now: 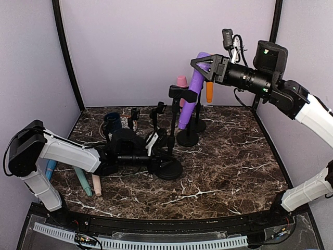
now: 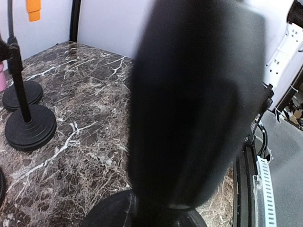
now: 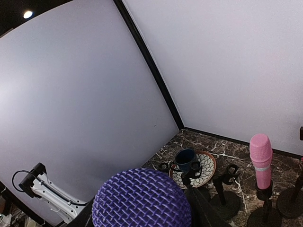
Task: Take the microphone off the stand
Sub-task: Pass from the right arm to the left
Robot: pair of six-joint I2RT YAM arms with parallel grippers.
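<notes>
Mesh head of the purple microphone (image 3: pixel 142 198) sits right under my right wrist camera, close up. At 1 o'clock from it, a dark blue cup (image 3: pixel 185 158) stands on a patterned plate (image 3: pixel 208 165); its contents I can't see. My right hand (image 1: pixel 204 65) is clamped on the purple microphone near its head, holding it tilted high over the counter (image 1: pixel 234 156), lower end beside the clip of the stand (image 1: pixel 169 169). My left hand (image 1: pixel 155 155) sits low at 9 o'clock of that stand's base; how far open, I can't tell.

White arms (image 1: pixel 67 153), black triangular right claw (image 1: pixel 199 63)
</notes>
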